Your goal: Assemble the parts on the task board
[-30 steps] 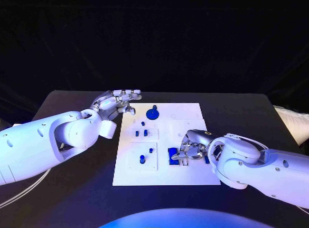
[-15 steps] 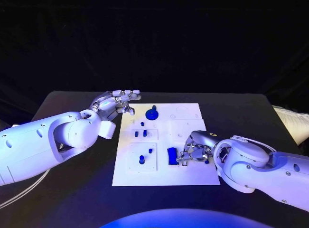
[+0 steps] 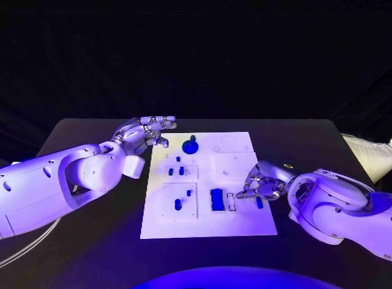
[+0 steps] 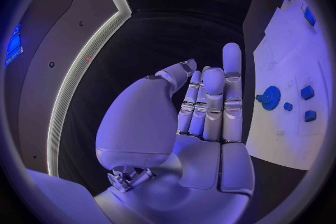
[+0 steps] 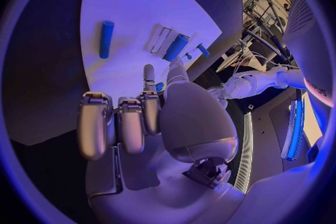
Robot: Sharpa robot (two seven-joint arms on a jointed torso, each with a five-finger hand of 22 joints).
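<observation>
White and flat in the middle of the black bench (image 3: 91, 129), the task board (image 3: 209, 226) carries every blue part I can make out. By my reading the job is partway through. On the near half a long blue block (image 3: 217, 199) lies right beside a narrow empty slot (image 3: 230, 202) — that one looks unfinished to me. A smaller blue piece (image 3: 258, 203) lies just beside my right hand (image 3: 264, 183). Farther out sits a round blue gear (image 3: 191, 146), and several short blue pegs (image 3: 177, 171) stand or lie in the raised square plates on the board's left side; whether they are fully seated I cannot tell.

The right hand hovers over the board's right edge with its fingers curled down, and I see nothing held in them. In the right wrist view a blue cylinder (image 5: 106, 38) lies loose on the white surface, well apart from the fingers.

My left hand (image 3: 146, 131) hangs off the board's far left corner, fingers straight and close together — empty.
</observation>
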